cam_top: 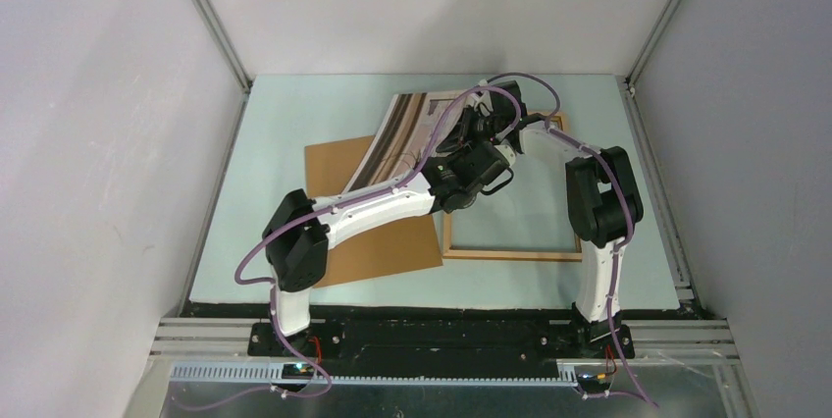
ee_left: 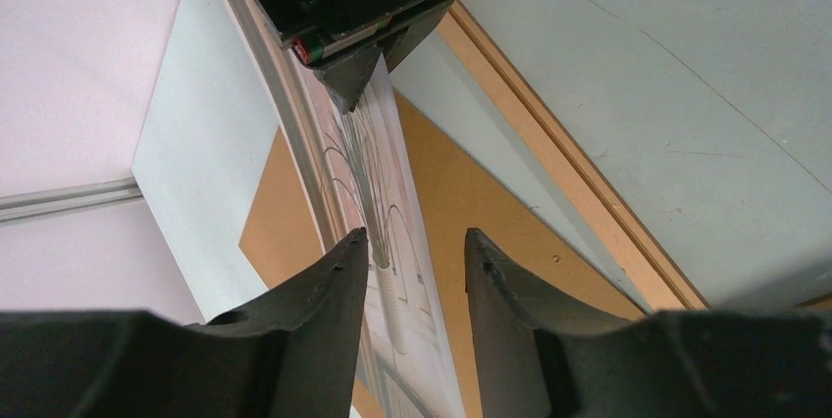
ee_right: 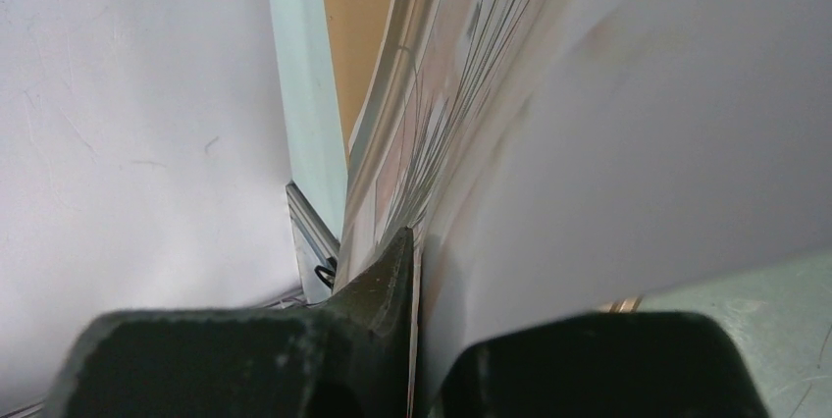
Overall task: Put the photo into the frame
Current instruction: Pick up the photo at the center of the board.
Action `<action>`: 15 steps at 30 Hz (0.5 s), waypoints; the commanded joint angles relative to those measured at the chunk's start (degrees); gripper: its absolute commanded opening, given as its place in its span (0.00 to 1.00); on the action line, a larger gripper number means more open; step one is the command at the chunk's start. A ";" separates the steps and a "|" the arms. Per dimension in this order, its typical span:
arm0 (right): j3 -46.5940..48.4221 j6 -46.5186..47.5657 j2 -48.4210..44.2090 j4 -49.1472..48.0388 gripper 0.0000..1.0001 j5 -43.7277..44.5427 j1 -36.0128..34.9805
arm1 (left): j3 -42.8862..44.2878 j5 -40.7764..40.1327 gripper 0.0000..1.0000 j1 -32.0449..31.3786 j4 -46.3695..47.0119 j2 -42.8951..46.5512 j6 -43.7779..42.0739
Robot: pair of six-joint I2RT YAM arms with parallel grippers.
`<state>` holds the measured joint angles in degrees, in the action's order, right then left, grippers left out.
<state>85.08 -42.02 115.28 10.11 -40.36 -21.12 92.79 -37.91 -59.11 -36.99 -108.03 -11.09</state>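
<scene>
The photo (cam_top: 397, 138) is held up off the table, bent in a curve, print side facing left. My right gripper (cam_top: 488, 116) is shut on its right edge. In the right wrist view the gripper (ee_right: 417, 251) pinches the sheet, with the white back (ee_right: 638, 124) to its right. My left gripper (cam_top: 479, 143) is open just below. In the left wrist view the gripper (ee_left: 417, 241) straddles the photo (ee_left: 388, 192) edge-on, with the sheet close to the left finger. The wooden frame (cam_top: 510, 254) lies flat at the right, and one rail of it shows in the left wrist view (ee_left: 569, 173).
A plain brown backing board (cam_top: 378, 241) lies flat left of the frame, partly under my left arm, and also shows in the left wrist view (ee_left: 461, 202). Grey walls with metal rails enclose the pale green table (cam_top: 275, 143) on three sides.
</scene>
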 commanded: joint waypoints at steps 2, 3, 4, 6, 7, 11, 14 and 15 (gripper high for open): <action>-0.08 -0.50 -4.96 -2.19 0.12 -0.69 -0.94 | 0.88 -1.13 0.43 1.76 1.50 -1.74 -0.94; -0.08 -0.51 -5.09 -2.20 0.12 -0.69 -0.87 | 0.80 -1.04 0.42 1.82 1.53 -1.74 -0.86; -0.13 -0.56 -5.12 -2.20 0.12 -0.73 -0.86 | 0.52 -0.74 0.41 1.88 1.55 -1.77 -0.82; -0.17 -0.69 -5.16 -2.34 0.12 -0.83 -0.77 | -0.03 -0.31 0.40 1.83 1.57 -1.75 -0.59; -0.17 -0.74 -5.23 -2.27 0.12 -0.85 -0.70 | -0.48 -0.03 0.41 1.86 1.57 -1.68 -0.51; -0.26 -0.83 -5.36 -2.54 0.12 -1.10 -0.54 | -1.18 0.10 0.41 1.87 1.55 -1.72 -0.11; -0.40 -0.84 -5.46 -2.55 0.12 -1.29 -0.50 | -1.31 0.06 0.41 1.89 1.56 -1.75 0.01; -0.42 -0.86 -5.53 -2.59 0.12 -1.41 -0.50 | -1.43 0.04 0.42 1.94 1.57 -1.70 0.02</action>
<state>84.82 -42.46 114.56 9.45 -40.56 -20.60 92.14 -37.30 -58.57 -37.06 -108.38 -11.05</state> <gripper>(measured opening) 0.117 0.413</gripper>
